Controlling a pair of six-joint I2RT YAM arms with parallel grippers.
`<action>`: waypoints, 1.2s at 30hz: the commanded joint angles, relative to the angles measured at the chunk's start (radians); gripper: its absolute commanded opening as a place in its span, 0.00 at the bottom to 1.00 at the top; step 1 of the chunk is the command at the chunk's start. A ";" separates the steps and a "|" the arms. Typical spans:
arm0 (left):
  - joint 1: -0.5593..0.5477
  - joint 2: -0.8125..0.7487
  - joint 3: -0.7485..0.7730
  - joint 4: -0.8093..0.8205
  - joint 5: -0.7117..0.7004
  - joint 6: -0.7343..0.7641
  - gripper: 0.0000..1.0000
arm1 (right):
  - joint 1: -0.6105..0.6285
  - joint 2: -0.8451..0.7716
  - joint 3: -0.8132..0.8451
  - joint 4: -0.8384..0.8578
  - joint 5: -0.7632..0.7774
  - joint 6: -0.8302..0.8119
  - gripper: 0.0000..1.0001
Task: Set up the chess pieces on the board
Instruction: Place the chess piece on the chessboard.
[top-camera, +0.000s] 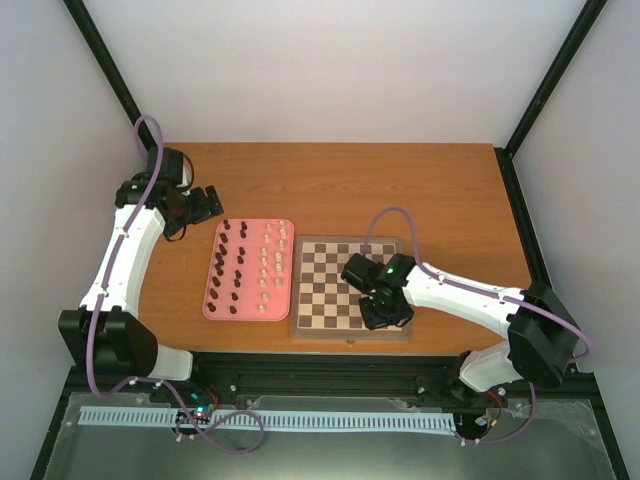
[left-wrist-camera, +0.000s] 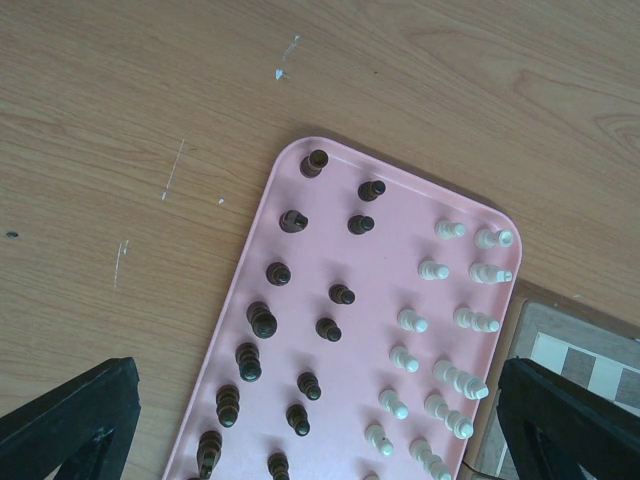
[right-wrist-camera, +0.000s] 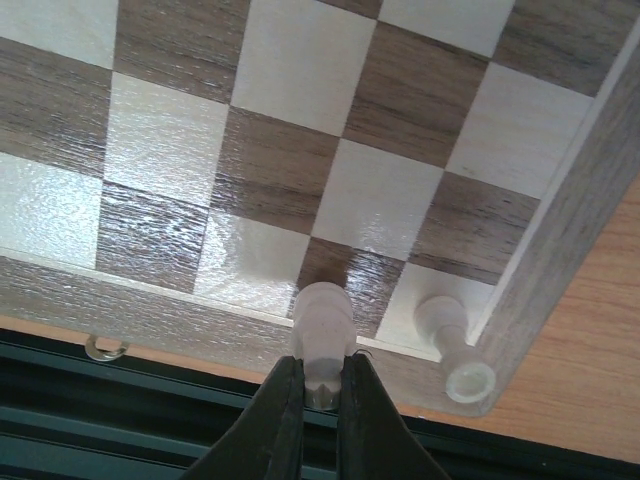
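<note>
Pinching a small cream-white peg chessman between its dark fingers, the right gripper hangs over the near row of the square wooden chessboard, at the dark check next to the right corner. I cannot tell whether the piece's base touches the wood.

A second cream-white chessman stands on the pale corner check, just beside the held one and close under the board's raised rim. Tight quarters there.

The board's near edge runs close along the near edge of the brown wooden table.

A pink rounded-corner tray lies just left of the board. It holds dark brown chessmen in its left columns and cream chessmen in its right.

The left gripper hovers near the tray's far left corner, jaws spread wide.

A broad strip of tabletop lies beyond board and tray.
</note>
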 joint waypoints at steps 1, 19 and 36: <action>-0.003 0.003 0.016 0.003 0.001 0.011 1.00 | -0.012 -0.012 -0.020 0.055 -0.027 0.018 0.03; -0.002 0.000 0.008 0.008 0.000 0.012 1.00 | -0.031 -0.016 -0.033 0.024 -0.016 0.020 0.03; -0.003 -0.001 0.004 0.008 -0.003 0.013 1.00 | -0.031 0.000 -0.052 0.040 -0.023 0.016 0.18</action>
